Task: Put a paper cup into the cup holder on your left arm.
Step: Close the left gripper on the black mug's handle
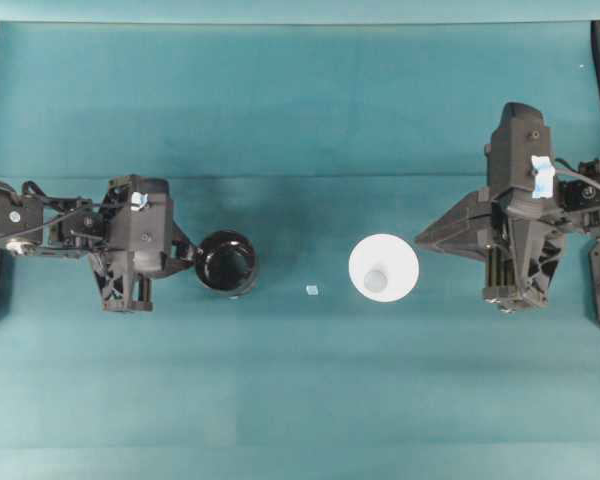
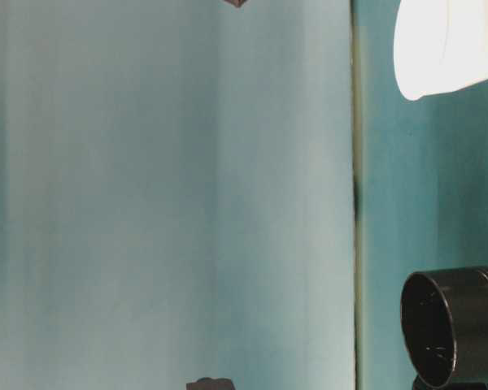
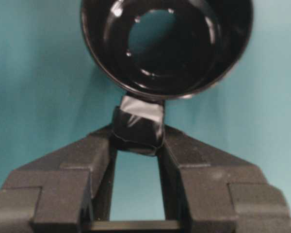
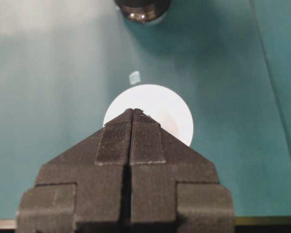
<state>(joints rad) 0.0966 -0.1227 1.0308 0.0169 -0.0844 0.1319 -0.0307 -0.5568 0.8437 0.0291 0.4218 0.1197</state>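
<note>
Left gripper (image 3: 137, 141) was clamped on the cup holder (image 1: 227, 262) by its taped handle, apparently firmly; right gripper (image 4: 132, 114) was fully closed and empty, and the paper cup (image 1: 383, 267) stood unlifted at the holder's 3 o'clock.

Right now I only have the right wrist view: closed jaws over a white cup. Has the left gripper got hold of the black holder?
Observer: Yes. In the left wrist view the left gripper is clamped on the taped handle of the cup holder.
Operator: Is the holder empty?
Observer: Yes, the left wrist view looks straight into it and nothing is inside.
Operator: Anything lying between the holder and the paper cup?
Observer: Overhead, only a small pale scrap lies on the mat between them; the paper cup stands upright, just ahead of the right gripper.
</note>
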